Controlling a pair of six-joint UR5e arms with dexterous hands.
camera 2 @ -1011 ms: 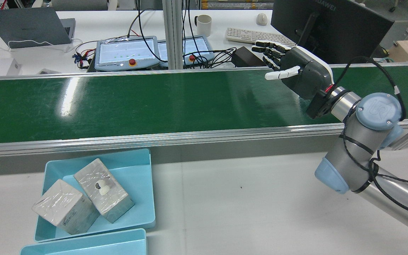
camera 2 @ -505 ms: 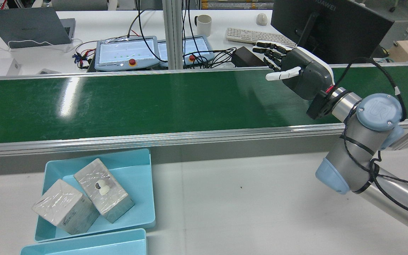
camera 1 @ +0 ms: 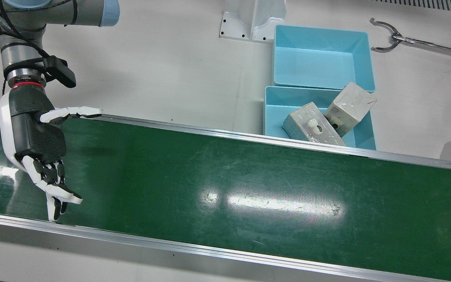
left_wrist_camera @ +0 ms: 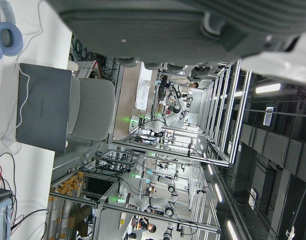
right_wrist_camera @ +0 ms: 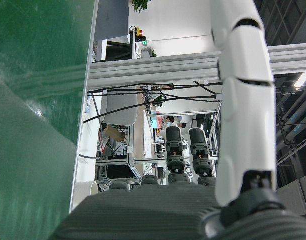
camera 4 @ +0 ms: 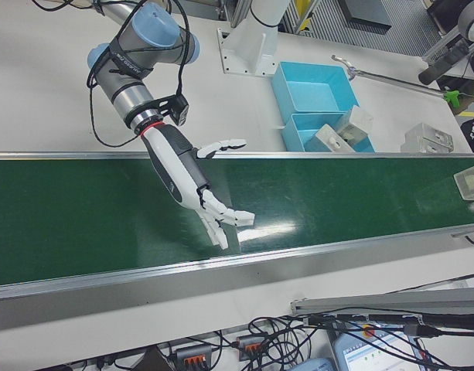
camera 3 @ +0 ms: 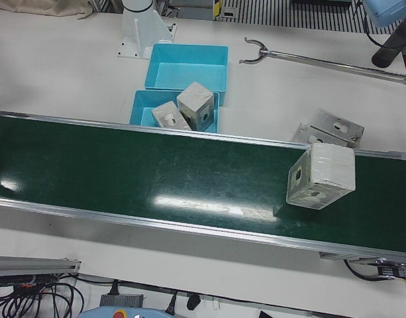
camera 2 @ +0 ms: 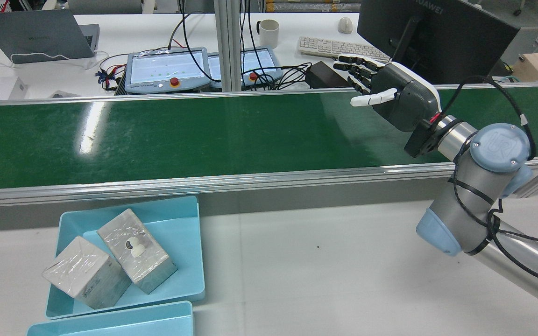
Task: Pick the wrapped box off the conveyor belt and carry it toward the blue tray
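The wrapped box point(camera 3: 320, 176) sits on the green conveyor belt point(camera 1: 225, 184) near the end that lies before the robot's left arm, seen whole only in the left-front view, standing flat on the belt, with a round cut-out showing on the face turned to the camera. It is roughly cube-shaped there, so no long axis can be told. The right hand point(camera 1: 37, 145) hangs over the opposite end of the belt, wide open and holding nothing, fingers point(camera 2: 357, 65) spread and reaching across the belt toward its far rail, thumb out to the side. From that hand the box lies well away along the belt, toward the robot's left and beyond the blue tray point(camera 2: 175, 233), which stands on the table just beside the belt's near rail between hand and box, already carrying two wrapped boxes. The left hand point(left_wrist_camera: 192, 30) shows only as a dark blur in its own camera, but it is wide open; its distance to the box cannot be told. My reading is that the open right hand is placed to meet the box when the belt brings it.
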